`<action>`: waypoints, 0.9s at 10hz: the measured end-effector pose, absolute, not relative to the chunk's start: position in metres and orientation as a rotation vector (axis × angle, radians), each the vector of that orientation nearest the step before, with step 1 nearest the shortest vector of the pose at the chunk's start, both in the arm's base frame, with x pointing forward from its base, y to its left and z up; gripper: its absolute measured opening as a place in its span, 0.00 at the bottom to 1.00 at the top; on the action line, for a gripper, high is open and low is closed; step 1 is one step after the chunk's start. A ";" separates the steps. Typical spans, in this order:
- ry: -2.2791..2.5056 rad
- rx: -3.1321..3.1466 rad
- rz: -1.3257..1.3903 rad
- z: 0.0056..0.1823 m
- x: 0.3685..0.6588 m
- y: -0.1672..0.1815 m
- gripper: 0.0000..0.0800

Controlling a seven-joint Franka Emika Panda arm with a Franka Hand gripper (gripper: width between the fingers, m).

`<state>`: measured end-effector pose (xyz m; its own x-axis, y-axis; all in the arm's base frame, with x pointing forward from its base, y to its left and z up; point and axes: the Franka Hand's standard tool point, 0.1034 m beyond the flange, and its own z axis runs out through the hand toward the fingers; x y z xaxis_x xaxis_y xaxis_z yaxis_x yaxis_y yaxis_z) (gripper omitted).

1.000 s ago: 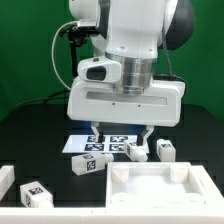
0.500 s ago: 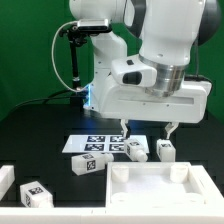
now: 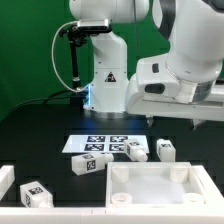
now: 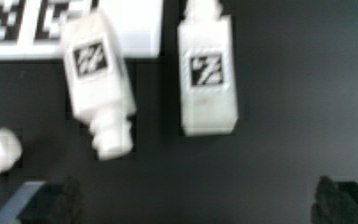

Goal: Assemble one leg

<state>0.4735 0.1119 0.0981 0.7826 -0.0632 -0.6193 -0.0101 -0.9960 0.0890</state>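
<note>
The gripper (image 3: pixel 171 122) hangs wide open and empty in front of the leg (image 3: pixel 166 150), which lies mid-counter, just behind the tray piece (image 3: pixel 155 186) at the near edge. It looks like the approach to the pick. Next it needs a move back to the leg and a descent, then a close across the block.

White leg (image 3: pixel 87 165) with black-and-white tag, black table (image 3: pixel 40 130), green backdrop (image 3: pixel 30 50), white tray piece (image 3: pixel 155 186).

Bright, even light, exterior view low-resolution but sharp, wrist view soft and smeared, whites overexposed

Triangular sign (image 3: pixel 108 77) on arm base (image 3: pixel 106 95)
</note>
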 end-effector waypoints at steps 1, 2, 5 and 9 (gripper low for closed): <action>-0.001 2.804 -1.060 0.102 0.472 0.112 0.81; -0.016 2.782 -1.142 0.096 0.471 0.111 0.81; -0.103 2.797 -1.197 0.079 0.464 0.111 0.81; -0.214 2.844 -1.312 0.063 0.454 0.110 0.81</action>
